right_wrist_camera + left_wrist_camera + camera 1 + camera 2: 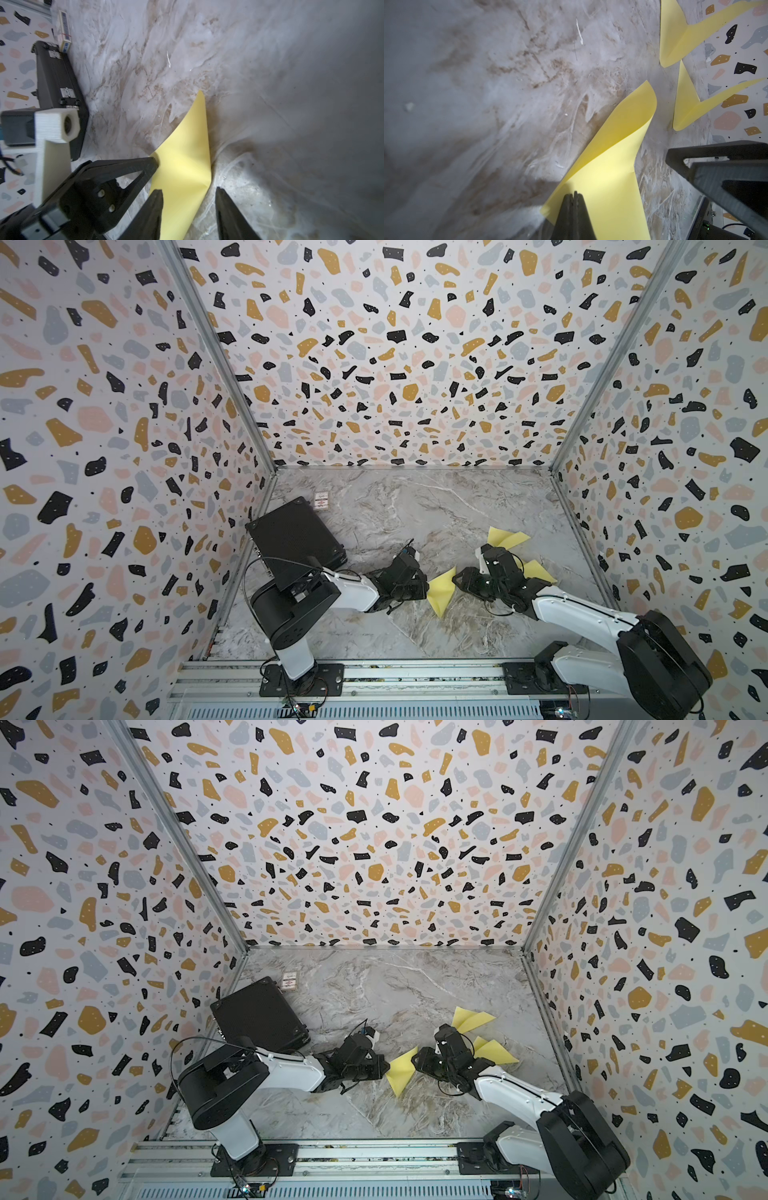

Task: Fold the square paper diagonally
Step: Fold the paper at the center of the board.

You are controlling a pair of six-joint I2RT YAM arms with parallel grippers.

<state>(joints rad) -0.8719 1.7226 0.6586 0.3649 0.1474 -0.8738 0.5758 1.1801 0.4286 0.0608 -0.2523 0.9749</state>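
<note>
Your yellow paper (441, 591) lies bent over itself on the marble table (415, 510), between the two grippers, one flap curling up. Your left gripper (574, 194) is pinched tight on its edge. Your right gripper (189, 192) stands with jaws parted astride the paper's other end. Two more yellow sheets (505, 538) lie near the right wall.

text: none legible | small box (64, 31): printed label, too blurred to read
</note>
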